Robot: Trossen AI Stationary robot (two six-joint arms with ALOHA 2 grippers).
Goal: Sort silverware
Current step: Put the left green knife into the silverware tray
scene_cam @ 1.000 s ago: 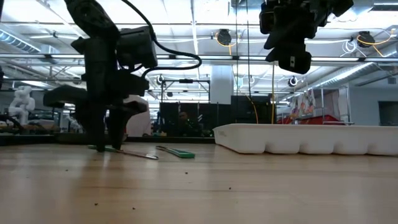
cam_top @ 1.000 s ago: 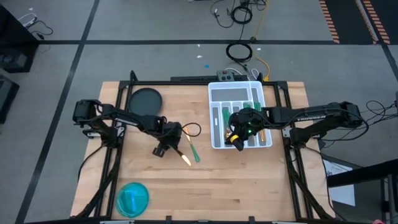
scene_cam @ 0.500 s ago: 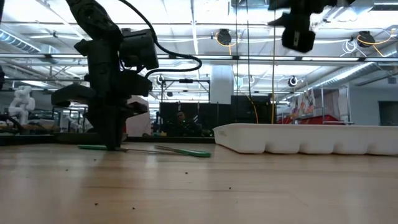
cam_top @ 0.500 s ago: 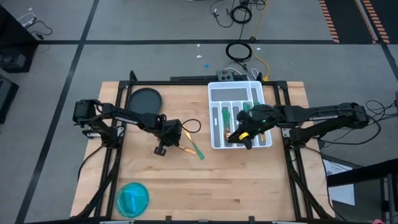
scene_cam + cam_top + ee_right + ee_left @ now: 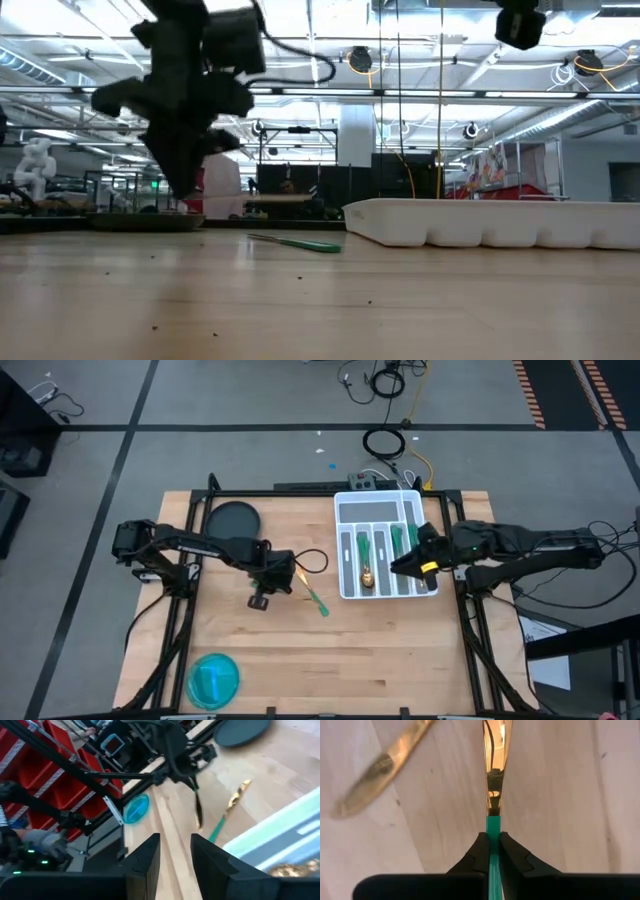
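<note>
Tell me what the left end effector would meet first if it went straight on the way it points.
Probably the bare wooden table: the left end effector, clamping a green-handled utensil, points down at it; height above it is several centimetres.

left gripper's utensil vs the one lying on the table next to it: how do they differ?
1. Support: the held utensil is clamped at its green handle in the left gripper, off the wood; the loose utensil lies flat on the table, ungripped.
2. Pose: in the right wrist view the held one hangs below the gripper, the loose one lies slantwise across the boards.

Shared: gold head, slim green handle, both outside the white tray.
</note>
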